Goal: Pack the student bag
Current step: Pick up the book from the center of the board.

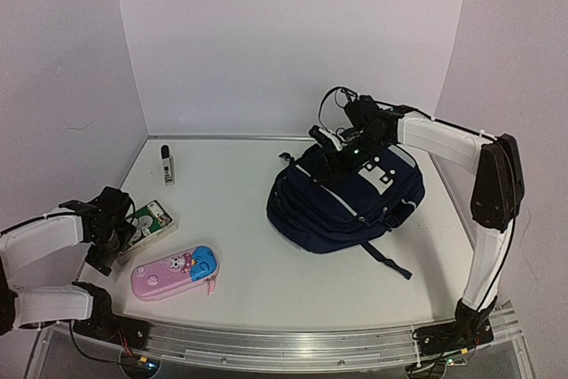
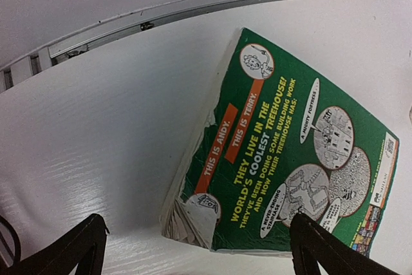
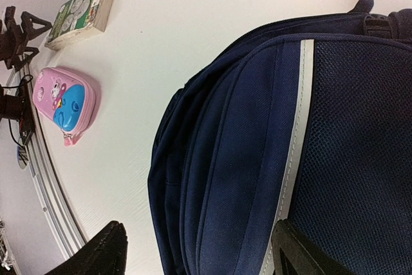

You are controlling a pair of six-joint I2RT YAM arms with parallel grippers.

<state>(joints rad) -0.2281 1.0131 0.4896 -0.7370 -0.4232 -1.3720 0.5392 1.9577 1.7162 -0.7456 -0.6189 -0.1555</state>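
The student bag (image 1: 346, 200) is a navy backpack with grey-white stripes, lying flat right of centre on the white table (image 1: 248, 290). My right gripper (image 1: 330, 155) hovers over its far upper edge. In the right wrist view the bag (image 3: 257, 159) fills the middle and right of the frame and the gripper (image 3: 199, 252) is open; one finger is over the table and the other over the mesh pocket. My left gripper (image 1: 129, 224) is open at the left. Between its fingertips (image 2: 322, 249) lies the near corner of a green paperback book (image 2: 290, 152).
A pink-and-blue pencil case (image 1: 175, 272) lies near the front left, just right of the left arm. The green book (image 1: 153, 219) sits behind it. A small black-and-white marker-like item (image 1: 166, 164) lies at the back left. White walls enclose the table on three sides.
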